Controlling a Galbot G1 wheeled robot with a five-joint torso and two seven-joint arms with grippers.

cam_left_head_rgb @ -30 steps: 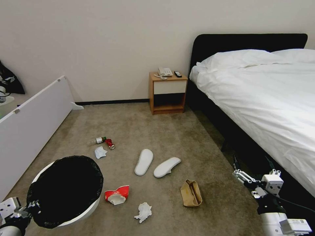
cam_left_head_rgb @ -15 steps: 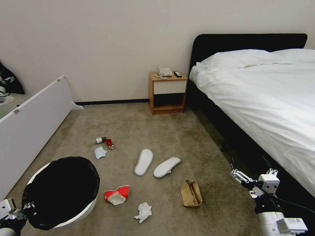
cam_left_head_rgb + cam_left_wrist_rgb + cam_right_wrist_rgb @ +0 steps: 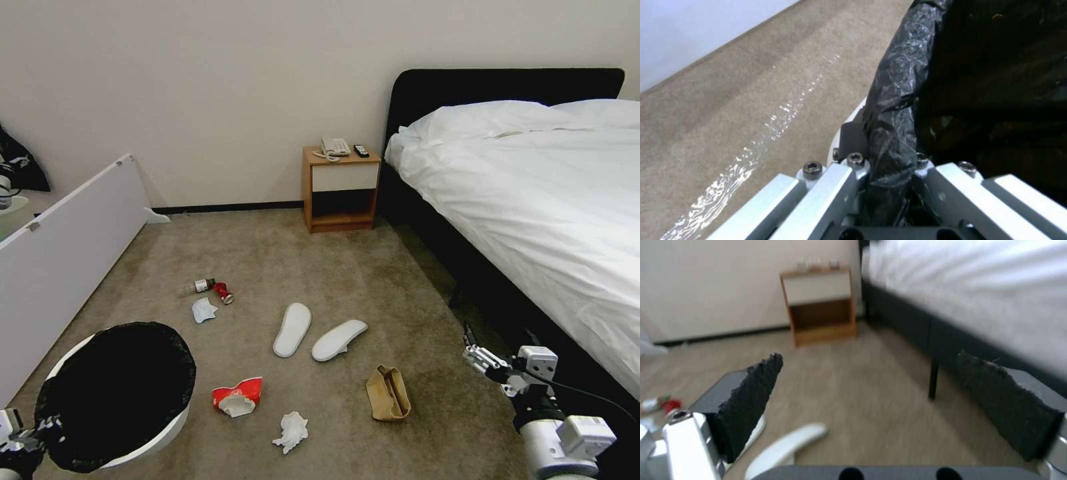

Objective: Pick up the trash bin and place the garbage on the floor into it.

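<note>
The trash bin (image 3: pixel 113 393), white with a black bag over its rim, hangs tilted at lower left. My left gripper (image 3: pixel 41 427) is shut on its near rim, and the left wrist view shows the fingers (image 3: pixel 853 173) clamped over the bag-covered rim (image 3: pixel 896 100). On the floor (image 3: pixel 320 267) lie two white slippers (image 3: pixel 292 329) (image 3: pixel 339 340) and the garbage: a brown paper bag (image 3: pixel 388 393), a red-white carton (image 3: pixel 238 397), crumpled paper (image 3: pixel 291 430), a bottle (image 3: pixel 197 287), a red can (image 3: pixel 223 293) and a mask (image 3: pixel 203 310). Beside the bed at lower right, my right gripper (image 3: pixel 495 340) (image 3: pixel 871 390) stands open and empty, right of the paper bag.
A bed (image 3: pixel 533 200) with a dark frame fills the right side. A wooden nightstand (image 3: pixel 341 189) stands against the far wall. A white panel (image 3: pixel 60 253) runs along the left. Open carpet lies between the litter and the nightstand.
The trash bin has sunk lower and slightly left with my left gripper. My right gripper has moved a little down and left, toward the paper bag.
</note>
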